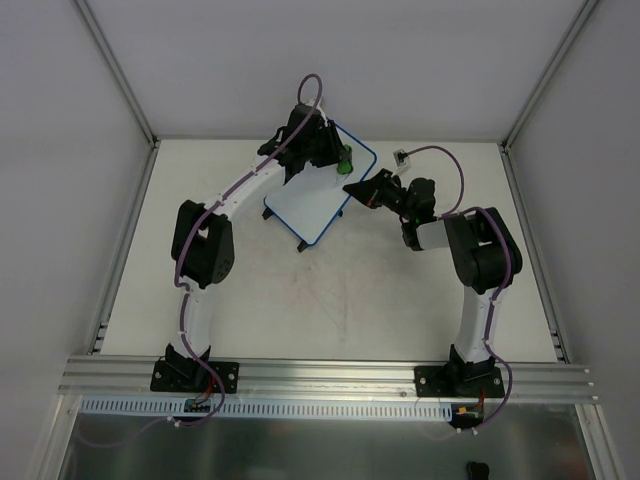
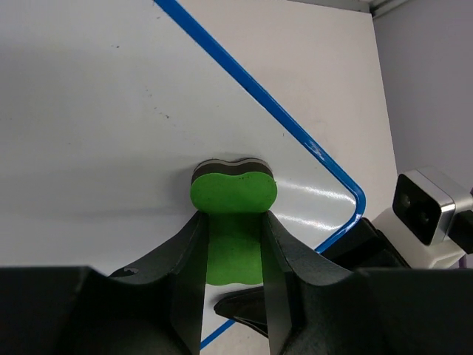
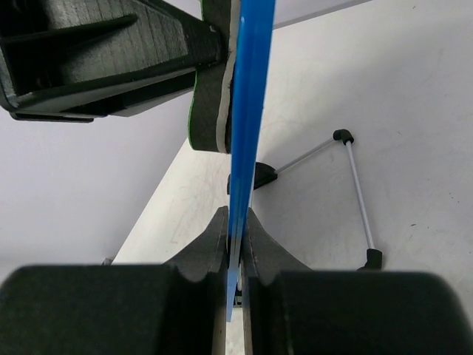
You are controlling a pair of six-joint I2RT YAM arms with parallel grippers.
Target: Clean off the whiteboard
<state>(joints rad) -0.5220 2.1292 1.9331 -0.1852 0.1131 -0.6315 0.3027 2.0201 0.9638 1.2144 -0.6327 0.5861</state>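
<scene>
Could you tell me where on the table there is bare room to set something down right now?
The table is bare between the two arms, nearer than the whiteboard, and along its right edge. The far middle is crowded: left gripper, eraser, right gripper.

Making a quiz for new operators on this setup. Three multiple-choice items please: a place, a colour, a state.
1. Where is the eraser?
A) lying loose, away from the board
B) against the whiteboard face, in the left gripper
C) beneath the board

2. What colour is the whiteboard's rim?
A) red
B) black
C) blue

3. What state is the right gripper in?
A) shut on the whiteboard's edge
B) open, clear of the board
C) holding the eraser

Key: 1 B, the green block is pinched and pressed to the board; 2 C, a blue line borders it; 3 A, it pinches the blue edge.
</scene>
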